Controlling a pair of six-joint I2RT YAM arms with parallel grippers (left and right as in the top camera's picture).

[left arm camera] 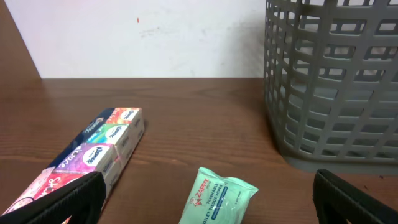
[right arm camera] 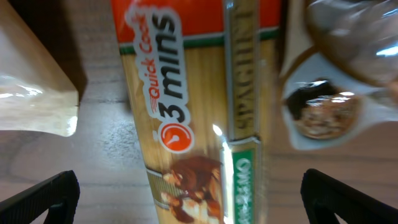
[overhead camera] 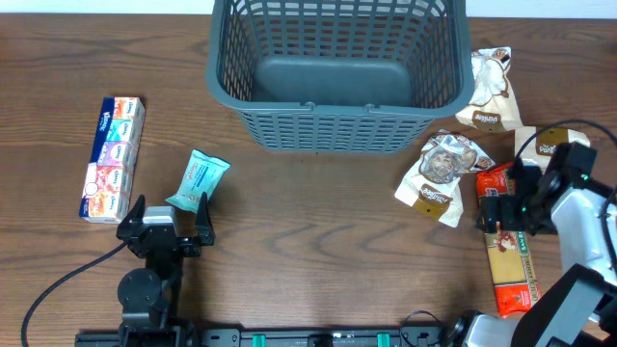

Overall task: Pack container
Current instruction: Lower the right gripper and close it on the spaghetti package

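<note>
Okay, both my jaws stand wide, nothing held. My left gripper sits at the near left of the brown wooden table. Its fingers are spread around the near end of a mint-green soft pack of wipes; whether they touch it I cannot tell. Just left of that lies a long multicolour pack of pocket tissues.

The large dark grey plastic basket with lattice sides stands upright at the far middle of the table, well apart from both my grippers.

My right gripper hangs over the red upper end of a long orange-and-red spaghetti packet at the right edge. In the right wrist view the fingers stand either side of the packet's width.

Three white-and-brown snack pouches lie nearby:
- One is just left of the packet.
- One is beside the basket's right wall.
- One is beyond my right gripper.
</note>
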